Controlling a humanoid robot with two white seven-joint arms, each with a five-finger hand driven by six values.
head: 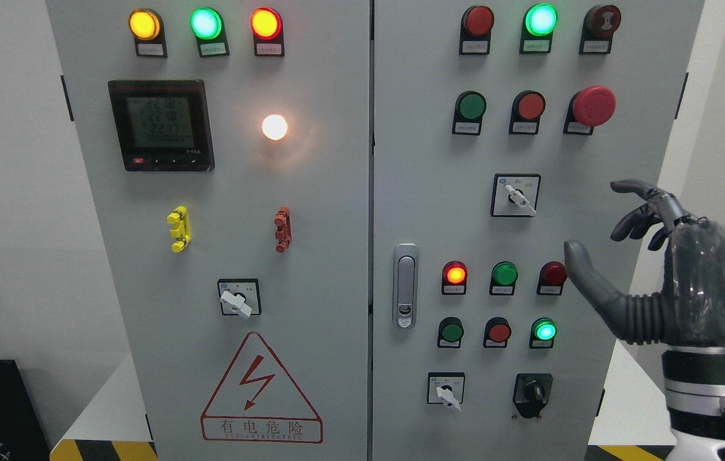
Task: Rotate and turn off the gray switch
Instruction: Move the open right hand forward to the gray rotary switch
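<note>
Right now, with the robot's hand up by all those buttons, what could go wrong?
1. The right hand is open, and its thumb sits right beside the dark red button, so it might press that by mistake.
2. Several rotary switches look alike: the upper switch is nearest the hand, but a lower switch and a black knob are there too. It may turn the wrong one.
3. The big red mushroom button sits above the hand and could get bumped.

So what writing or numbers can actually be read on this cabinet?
"有电危险": red box under the lightning warning triangle.
"221", "2218", "2217" roughly: digital meter, digits blurred, uncertain.
Small line beneath the red box: too blurred.
Label plates under the lamps and buttons: too small.
Rotary switch plates: too small.
</note>
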